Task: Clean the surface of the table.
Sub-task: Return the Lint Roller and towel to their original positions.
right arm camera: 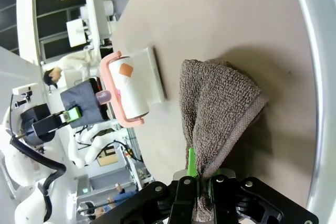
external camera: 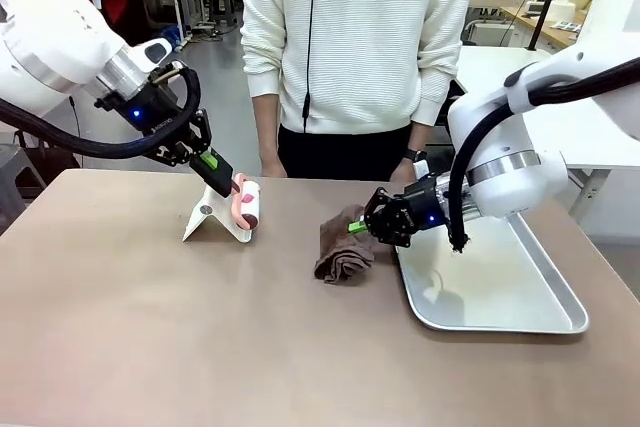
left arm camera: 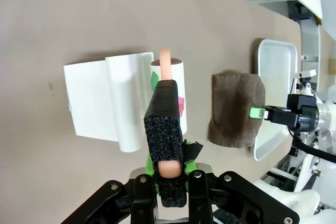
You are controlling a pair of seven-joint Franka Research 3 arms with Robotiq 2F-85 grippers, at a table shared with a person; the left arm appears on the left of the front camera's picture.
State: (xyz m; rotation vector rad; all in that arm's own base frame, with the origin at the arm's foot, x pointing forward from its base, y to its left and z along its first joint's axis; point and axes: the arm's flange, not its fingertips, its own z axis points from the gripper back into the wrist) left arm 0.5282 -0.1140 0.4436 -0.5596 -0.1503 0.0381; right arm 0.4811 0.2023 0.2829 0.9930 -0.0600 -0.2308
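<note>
My left claw (external camera: 222,179) is clamped on the pink handle of a lint roller (external camera: 246,203), holding it just over its white stand (external camera: 213,222). My right claw (external camera: 362,226) pinches a corner of the brown cloth (external camera: 344,250), whose bulk rests on the table (external camera: 150,327) beside the steel tray (external camera: 520,292), probably ready for wiping. I can read no writing anywhere.

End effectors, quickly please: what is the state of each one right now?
Left end effector: closed on the lint roller handle.
Right end effector: closed on the brown towel.
</note>
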